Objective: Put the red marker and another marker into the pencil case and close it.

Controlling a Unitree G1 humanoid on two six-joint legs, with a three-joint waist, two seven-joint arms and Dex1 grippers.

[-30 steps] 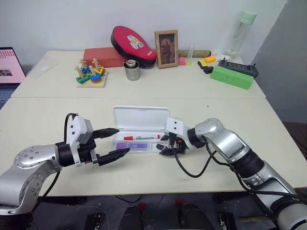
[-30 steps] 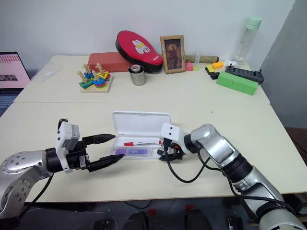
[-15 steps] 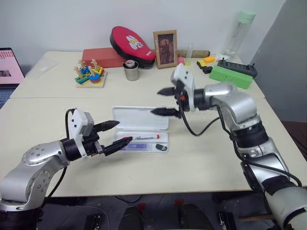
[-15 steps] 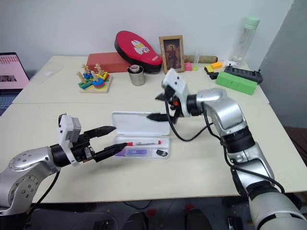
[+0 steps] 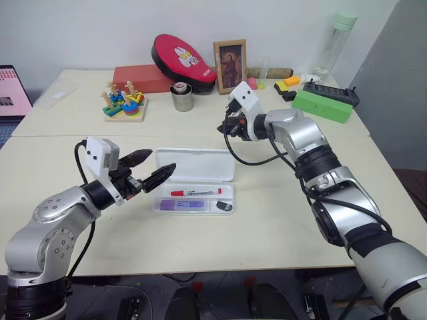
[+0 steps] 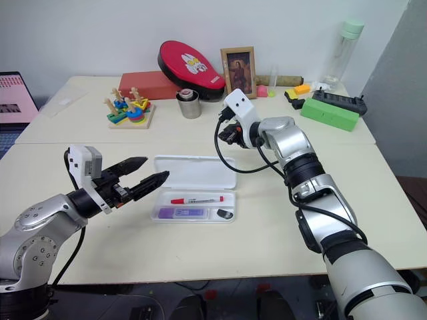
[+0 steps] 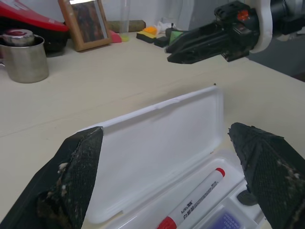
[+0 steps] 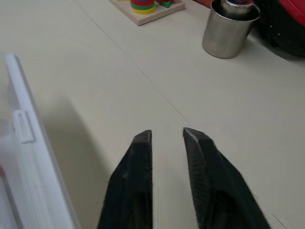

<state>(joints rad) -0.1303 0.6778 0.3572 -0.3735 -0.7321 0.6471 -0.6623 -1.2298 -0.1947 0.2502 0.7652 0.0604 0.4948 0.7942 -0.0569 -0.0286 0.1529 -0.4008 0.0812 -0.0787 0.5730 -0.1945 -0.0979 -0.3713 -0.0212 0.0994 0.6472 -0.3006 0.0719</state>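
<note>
The pencil case [image 5: 195, 165] lies open mid-table, its lid standing up at the back. In its tray lie the red marker [image 5: 195, 192], the purple highlighter [image 5: 187, 204] and a tiny black object [image 5: 224, 206]. My left gripper [image 5: 162, 161] hovers open and empty at the case's left end, level with the lid; the left wrist view shows the lid [image 7: 157, 138] and the red marker [image 7: 200, 195] between its fingers [image 7: 71, 186]. My right gripper [image 5: 223, 127] hangs above the table behind the lid's right end, shut on nothing, with its fingers [image 8: 138, 162] nearly touching.
At the back of the table stand a metal cup [image 5: 183, 97], a wooden ring toy [image 5: 125, 103], a red box [image 5: 143, 79], a photo frame [image 5: 230, 67], a green box [image 5: 322, 106] and a bottle [image 5: 333, 43]. A laptop [image 5: 13, 90] sits at the far left.
My right gripper rose from the case's right end to behind the lid, then closed from wide open. My left gripper lifted a little and turned toward the lid.
</note>
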